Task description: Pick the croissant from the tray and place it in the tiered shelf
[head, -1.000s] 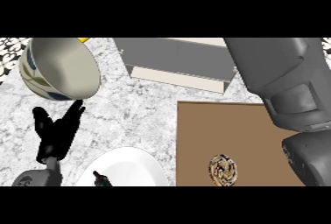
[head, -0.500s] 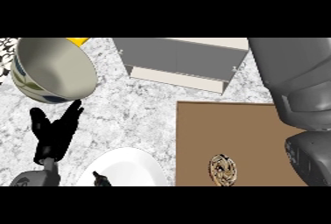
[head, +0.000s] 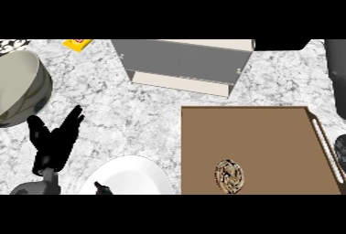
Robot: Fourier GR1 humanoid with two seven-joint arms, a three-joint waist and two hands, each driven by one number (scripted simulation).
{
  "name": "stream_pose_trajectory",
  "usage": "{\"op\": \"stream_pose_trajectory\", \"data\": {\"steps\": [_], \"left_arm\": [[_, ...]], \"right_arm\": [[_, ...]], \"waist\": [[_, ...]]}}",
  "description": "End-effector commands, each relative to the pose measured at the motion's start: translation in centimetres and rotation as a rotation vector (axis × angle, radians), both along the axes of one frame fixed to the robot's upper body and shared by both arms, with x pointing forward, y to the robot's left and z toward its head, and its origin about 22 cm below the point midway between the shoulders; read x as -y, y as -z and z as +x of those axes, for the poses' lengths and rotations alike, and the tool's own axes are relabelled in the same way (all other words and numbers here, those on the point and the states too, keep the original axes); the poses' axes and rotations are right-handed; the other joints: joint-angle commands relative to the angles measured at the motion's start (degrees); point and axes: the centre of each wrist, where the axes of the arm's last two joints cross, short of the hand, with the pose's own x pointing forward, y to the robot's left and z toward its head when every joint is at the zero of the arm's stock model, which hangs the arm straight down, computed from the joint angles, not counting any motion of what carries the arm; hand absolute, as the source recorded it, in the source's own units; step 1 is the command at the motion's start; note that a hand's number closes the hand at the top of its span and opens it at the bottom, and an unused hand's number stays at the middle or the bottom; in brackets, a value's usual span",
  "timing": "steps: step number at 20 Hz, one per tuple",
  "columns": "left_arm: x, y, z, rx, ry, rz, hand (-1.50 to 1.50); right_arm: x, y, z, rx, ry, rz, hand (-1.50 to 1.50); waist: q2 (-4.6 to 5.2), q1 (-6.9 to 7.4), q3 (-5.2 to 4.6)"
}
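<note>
From the head view, looking steeply down, a grey-white marbled table (head: 148, 105) carries everything. A flat brown tray (head: 256, 137) fills the lower right, with a pale handle running along its right edge. The croissant (head: 229, 176) lies on the tray near its lower edge, toward the left half, clear of the rim and touched by nothing. Beyond the tray, at the top middle, stands the grey tiered shelf (head: 182, 59), with a cream lower level showing along its near side; it is well apart from the croissant. A large pale bowl (head: 20, 89) sits at the left edge, and a white plate (head: 132, 176) lies at the bottom, between the tray and the left hand. A small yellow thing (head: 78, 43) rests near the top left corner. The left hand (head: 54, 144) shows at the lower left, its fingers straight and spread, pointing up, holding nothing, just beside the plate and below the bowl. The right hand does not show clearly; only dark grey arm parts appear at the right edge, so its fingers cannot be told.
</note>
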Motion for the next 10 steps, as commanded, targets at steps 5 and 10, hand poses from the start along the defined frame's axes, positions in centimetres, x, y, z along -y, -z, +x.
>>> {"op": "stream_pose_trajectory", "data": {"steps": [5,10], "left_arm": [[-2.2,1.0,-1.2,-0.068,-0.042,-0.016,0.00],[0.6,2.2,-2.1,-0.085,-0.037,-0.024,0.00]], "right_arm": [[7.2,-1.0,-3.5,0.025,0.039,0.114,-1.50],[12.2,0.4,-6.8,0.034,-0.007,0.089,-1.50]], "waist": [[-0.29,-1.48,-0.31],[-0.21,-1.59,-0.28]]}}
